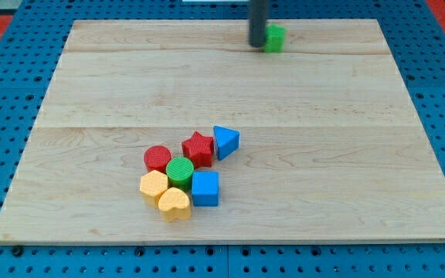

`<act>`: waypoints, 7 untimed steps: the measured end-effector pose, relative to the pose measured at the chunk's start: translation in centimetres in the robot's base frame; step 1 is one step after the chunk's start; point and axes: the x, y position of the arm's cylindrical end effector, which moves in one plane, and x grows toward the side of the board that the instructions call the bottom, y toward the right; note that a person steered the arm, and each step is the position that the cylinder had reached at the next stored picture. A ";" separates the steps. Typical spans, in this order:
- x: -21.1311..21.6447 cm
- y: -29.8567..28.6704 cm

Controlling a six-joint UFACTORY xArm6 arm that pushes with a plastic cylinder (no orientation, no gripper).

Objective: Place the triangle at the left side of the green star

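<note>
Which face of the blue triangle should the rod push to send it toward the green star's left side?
Push the blue triangle on its lower face, coming from the view's bottom; the red star blocks its left. My tip is far away, beside the green star at the view's top.

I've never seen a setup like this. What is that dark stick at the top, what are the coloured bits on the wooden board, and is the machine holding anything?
The dark stick is a rod on the end of a robot arm. It has no gripper and holds nothing: it only pushes blocks by sliding its lower end, my tip, across the board. There is one camera, looking down at the board from an unrecorded spot.

The tip sits at the view's top, touching or almost touching the left side of a green block, whose shape is partly hidden.

Far from it, lower down, a cluster lies close together: blue triangle, red star, red cylinder, green cylinder, blue cube, yellow hexagon and yellow heart.
</note>
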 end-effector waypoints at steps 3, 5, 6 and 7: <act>-1.9 0.7; 4.2 -5.2; 13.9 -0.8; 25.3 2.0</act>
